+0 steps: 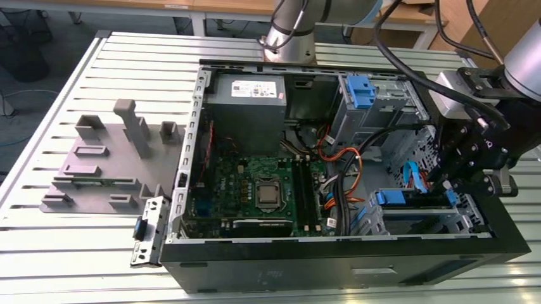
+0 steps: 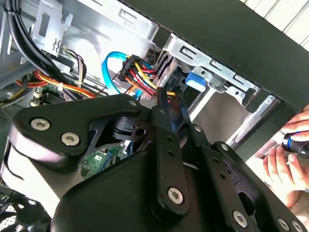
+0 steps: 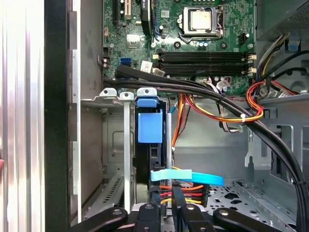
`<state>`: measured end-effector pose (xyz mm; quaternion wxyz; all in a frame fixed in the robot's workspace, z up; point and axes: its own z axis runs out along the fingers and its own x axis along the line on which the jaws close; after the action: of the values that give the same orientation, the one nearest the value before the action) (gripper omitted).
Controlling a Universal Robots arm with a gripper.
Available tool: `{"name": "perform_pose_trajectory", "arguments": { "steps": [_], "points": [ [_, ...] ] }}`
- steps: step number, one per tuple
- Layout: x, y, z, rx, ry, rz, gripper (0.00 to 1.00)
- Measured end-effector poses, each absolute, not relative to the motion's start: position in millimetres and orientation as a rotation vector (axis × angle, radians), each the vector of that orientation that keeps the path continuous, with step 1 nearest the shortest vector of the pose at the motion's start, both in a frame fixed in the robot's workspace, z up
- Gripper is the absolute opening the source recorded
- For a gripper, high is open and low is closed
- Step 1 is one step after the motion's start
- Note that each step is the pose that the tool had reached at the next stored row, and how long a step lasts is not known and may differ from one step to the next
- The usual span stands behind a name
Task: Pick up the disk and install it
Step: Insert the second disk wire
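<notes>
Disk [image 3: 148,145]: edge-on in the drive bay [image 3: 113,140] of the case [image 1: 338,266], blue rail outward, cables plugged at its rear.
Hand [image 3: 166,209]: directly behind the disk's cabled end, in line with its long axis.
Fingers [image 2: 169,116]: narrow gap; whether they pinch anything, cannot tell.
Counter [image 1: 76,253]: carries the case.

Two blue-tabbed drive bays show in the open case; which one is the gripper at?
The lower bay, on the exterior view's right near the case's front edge; the gripper hangs right over it. The other blue-tabbed bay sits farther back, beside the power supply.
</notes>
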<state>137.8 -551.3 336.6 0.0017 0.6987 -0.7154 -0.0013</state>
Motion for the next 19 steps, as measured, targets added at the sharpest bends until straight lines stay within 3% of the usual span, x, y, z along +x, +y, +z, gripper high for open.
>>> {"name": "perform_pose_trajectory", "arguments": {
  "steps": [19],
  "points": [
    [139.2, -551.1, 346.7, 2.193, -2.245, -0.004, 0.24]
  ]
}}
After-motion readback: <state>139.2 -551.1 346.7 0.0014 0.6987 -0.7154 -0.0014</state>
